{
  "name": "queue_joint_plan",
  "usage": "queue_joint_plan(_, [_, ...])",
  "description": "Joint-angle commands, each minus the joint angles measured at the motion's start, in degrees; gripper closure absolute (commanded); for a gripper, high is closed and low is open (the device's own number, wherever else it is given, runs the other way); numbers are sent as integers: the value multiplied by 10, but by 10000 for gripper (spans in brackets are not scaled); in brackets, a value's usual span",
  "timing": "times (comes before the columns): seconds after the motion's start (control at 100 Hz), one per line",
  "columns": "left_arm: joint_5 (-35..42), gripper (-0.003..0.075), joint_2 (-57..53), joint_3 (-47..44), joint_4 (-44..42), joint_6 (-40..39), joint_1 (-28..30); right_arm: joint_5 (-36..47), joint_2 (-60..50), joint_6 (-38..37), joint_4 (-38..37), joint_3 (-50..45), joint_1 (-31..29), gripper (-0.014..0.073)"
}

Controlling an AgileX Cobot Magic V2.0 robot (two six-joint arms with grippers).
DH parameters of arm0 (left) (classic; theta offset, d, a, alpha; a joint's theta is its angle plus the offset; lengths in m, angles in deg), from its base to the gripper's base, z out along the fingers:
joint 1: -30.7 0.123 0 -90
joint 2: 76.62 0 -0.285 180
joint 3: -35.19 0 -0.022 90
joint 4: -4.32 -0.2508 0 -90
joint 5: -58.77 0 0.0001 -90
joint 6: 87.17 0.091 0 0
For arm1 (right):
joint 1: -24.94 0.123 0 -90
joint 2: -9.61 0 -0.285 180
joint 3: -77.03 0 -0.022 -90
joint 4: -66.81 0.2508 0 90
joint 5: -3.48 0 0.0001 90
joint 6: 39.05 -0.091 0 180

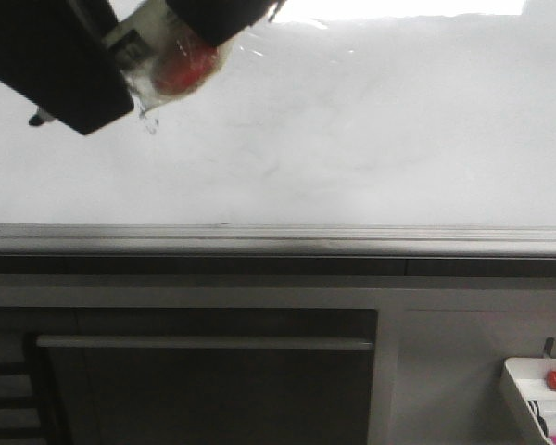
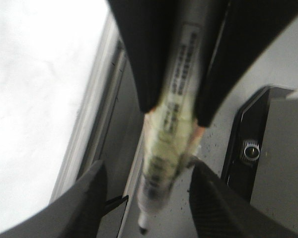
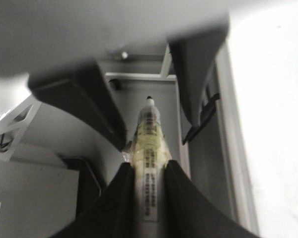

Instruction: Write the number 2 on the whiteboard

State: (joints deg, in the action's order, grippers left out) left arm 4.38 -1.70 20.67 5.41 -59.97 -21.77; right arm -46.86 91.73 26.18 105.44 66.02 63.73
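Overhead, right gripper point(image 3: 148, 171) tight around a marker point(image 3: 149, 144), its printed label blurred, unreadable; left gripper point(image 2: 146, 196) wide.

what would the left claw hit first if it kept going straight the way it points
The marker, whose tip sits between the left claw's open fingers; just behind, probably the right claw gripping it.

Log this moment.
right end effector shut on marker | left end effector open around it | whiteboard nothing written
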Motion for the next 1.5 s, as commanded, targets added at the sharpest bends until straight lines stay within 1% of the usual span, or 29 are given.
queue_joint_plan(0.0, [28,339,-42,20,-6,-42,5,43,-37,-38,1,20,3,525])
queue_joint_plan(0.05, [28,339,-57,20,-11,-59,10,52,-49,-68,-27,20,3,525])
queue_joint_plan(0.06, [28,339,-59,20,-11,-60,11,56,-53,-87,-37,19,3,525])
queue_joint_plan(0.15, [34,339,-93,14,-25,-76,28,67,-79,-172,-104,11,3,525])
queue_joint_plan(0.2, [38,339,-114,5,-31,-89,44,69,-93,-237,-138,4,3,525])
queue_joint_plan(0.26, [48,340,-135,-9,-41,-108,66,68,-113,-295,-174,-5,3,525])
queue_joint_plan(0.33, [68,340,-160,-34,-48,-150,97,70,-136,-366,-222,-25,3,525])
queue_joint_plan(0.37, [84,340,-178,-53,-48,-182,118,74,-147,-423,-254,-41,3,525])
queue_joint_plan(0.43, [110,340,-199,-77,-49,-207,147,76,-167,-510,-308,-66,3,525])
queue_joint_plan(0.48, [132,340,-216,-98,-49,-228,175,76,-181,-602,-352,-88,3,525])
queue_joint_plan(0.5, [140,341,-223,-106,-49,-235,187,76,-188,-622,-370,-98,3,525])
queue_joint_plan(0.6, [167,342,-247,-142,-43,-236,238,76,-214,-762,-442,-140,3,525])
queue_joint_plan(0.67, [171,342,-255,-161,-32,-236,269,75,-231,-829,-474,-159,3,525])
queue_joint_plan(0.7, [174,342,-256,-167,-26,-236,279,76,-237,-839,-480,-164,3,525])
queue_joint_plan(0.83, [174,342,-257,-187,0,-236,310,105,-258,-839,-494,-175,3,525])
queue_joint_plan(0.96, [180,342,-257,-190,5,-236,313,110,-262,-839,-493,-175,3,525])
queue_joint_plan(1.16, [186,343,-257,-190,5,-236,313,172,-238,-839,-493,-172,3,525])
queue_joint_plan(1.25, [186,343,-257,-190,5,-236,313,152,-216,-839,-491,-146,0,525])
queue_joint_plan(1.35, [186,343,-257,-190,5,-236,313,143,-208,-818,-489,-109,-7,525])
queue_joint_plan(1.49, [187,343,-257,-190,0,-235,313,95,-205,-808,-483,-58,-41,525])
